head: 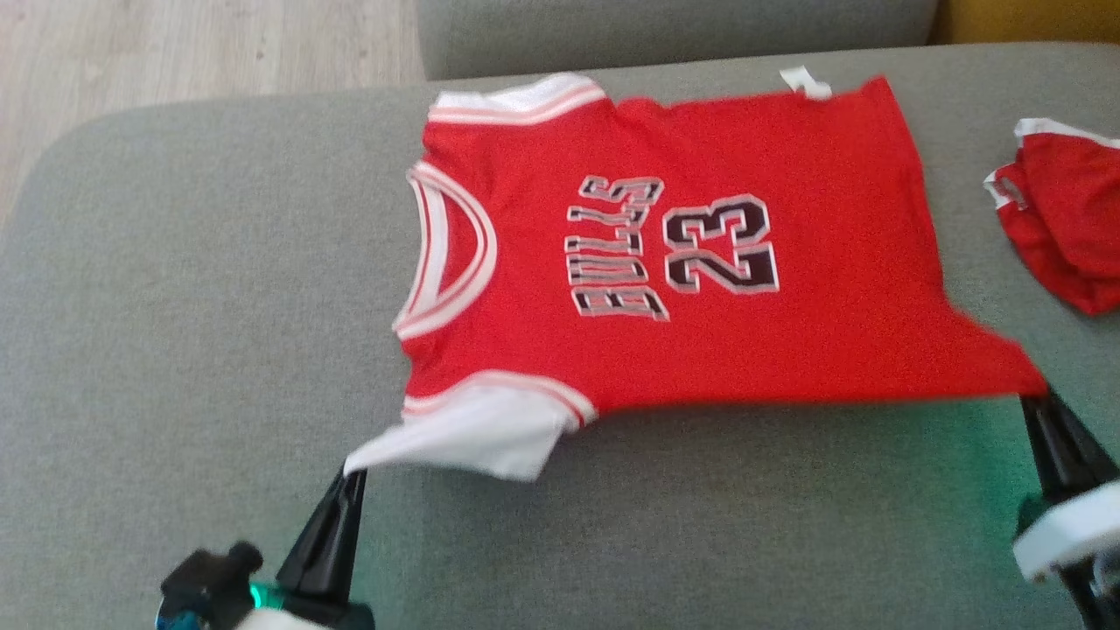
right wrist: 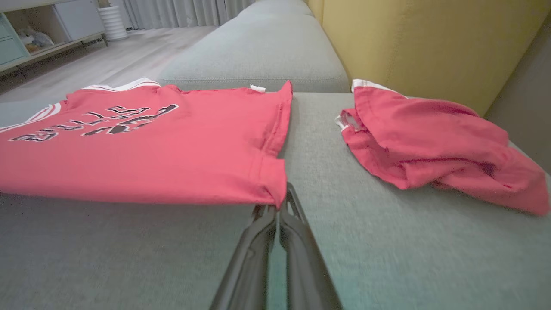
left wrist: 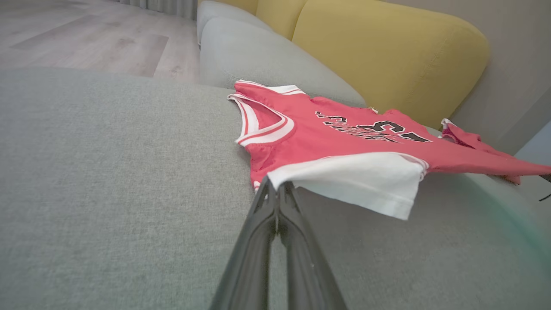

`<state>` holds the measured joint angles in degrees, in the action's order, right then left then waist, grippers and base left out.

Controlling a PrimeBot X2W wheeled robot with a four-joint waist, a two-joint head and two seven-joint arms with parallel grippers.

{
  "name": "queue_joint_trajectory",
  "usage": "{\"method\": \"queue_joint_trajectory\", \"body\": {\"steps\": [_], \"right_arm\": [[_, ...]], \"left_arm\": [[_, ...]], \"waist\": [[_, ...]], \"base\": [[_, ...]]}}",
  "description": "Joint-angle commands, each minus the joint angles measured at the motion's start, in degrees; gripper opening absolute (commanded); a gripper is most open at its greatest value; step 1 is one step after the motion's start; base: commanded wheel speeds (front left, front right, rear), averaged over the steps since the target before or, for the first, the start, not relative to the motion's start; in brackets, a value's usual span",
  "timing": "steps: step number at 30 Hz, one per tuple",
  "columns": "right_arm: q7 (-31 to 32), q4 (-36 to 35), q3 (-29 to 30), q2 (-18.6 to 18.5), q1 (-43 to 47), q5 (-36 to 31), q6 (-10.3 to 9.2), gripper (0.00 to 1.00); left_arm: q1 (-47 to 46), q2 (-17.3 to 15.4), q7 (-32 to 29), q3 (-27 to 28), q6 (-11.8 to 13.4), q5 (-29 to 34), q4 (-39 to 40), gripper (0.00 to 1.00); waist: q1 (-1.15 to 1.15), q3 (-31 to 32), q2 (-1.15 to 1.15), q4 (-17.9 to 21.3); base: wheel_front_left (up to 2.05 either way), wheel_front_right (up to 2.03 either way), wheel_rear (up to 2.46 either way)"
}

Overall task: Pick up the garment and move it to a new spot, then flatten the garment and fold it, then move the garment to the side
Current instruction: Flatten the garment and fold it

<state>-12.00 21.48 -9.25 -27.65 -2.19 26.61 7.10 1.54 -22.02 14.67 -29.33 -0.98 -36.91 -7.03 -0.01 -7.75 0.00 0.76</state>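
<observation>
On left, left gripper [head: 354, 472] jaws clamped on white armhole flap of red fabric basketball jersey [head: 787, 332], spread print-up on grey upholstered sofa seat [head: 175, 306]. On right, right gripper [head: 1032, 402] jaws clamped on its hem corner, crumpled red cloth piece [head: 1067, 227] just beyond. Seemingly mid-flattening; fold and move aside not yet done.
</observation>
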Motion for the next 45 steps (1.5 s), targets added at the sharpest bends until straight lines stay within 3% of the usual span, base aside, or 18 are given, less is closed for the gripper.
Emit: {"method": "queue_joint_trajectory", "body": {"steps": [1, 9, 18, 29, 45], "right_arm": [[0.6, -2.6, 0.8, -1.6, 0.9, -0.5, 0.39, 0.00], [7.9, -10.6, 5.9, 1.3, 8.3, -1.5, 0.39, 0.00], [12.2, -10.9, 7.0, 2.9, 4.2, -1.5, 0.39, 0.00], [14.6, -6.3, 5.9, 4.4, -8.1, -2.1, 0.39, 0.00], [9.2, 7.5, -0.2, 4.3, -24.5, -0.3, 0.39, 0.00]], "left_arm": [[-0.5, -2.1, -0.1, 2.9, 0.5, -0.5, 2.2, 0.00], [3.9, -3.0, -3.8, 2.6, 0.8, -4.2, 7.3, 0.00], [-6.4, 0.0, -6.5, 3.5, -1.0, -7.2, 6.5, 0.00], [-26.5, 1.7, -8.5, 2.3, -4.7, -5.3, -2.7, 0.00], [-42.3, 3.1, -5.5, -0.6, -6.3, -3.8, -17.0, 0.00]], "waist": [[0.01, 0.7, 0.00, 0.4], [0.01, 1.5, 0.00, 0.6], [0.01, -1.1, 0.00, 0.2], [0.01, -7.7, 0.00, 1.6], [0.01, -14.5, 0.00, 1.9]], "base": [[0.00, 0.00, 0.00], [0.00, 0.00, 0.00], [0.00, 0.00, 0.00], [0.00, 0.00, 0.00], [0.00, 0.00, 0.00]]}}
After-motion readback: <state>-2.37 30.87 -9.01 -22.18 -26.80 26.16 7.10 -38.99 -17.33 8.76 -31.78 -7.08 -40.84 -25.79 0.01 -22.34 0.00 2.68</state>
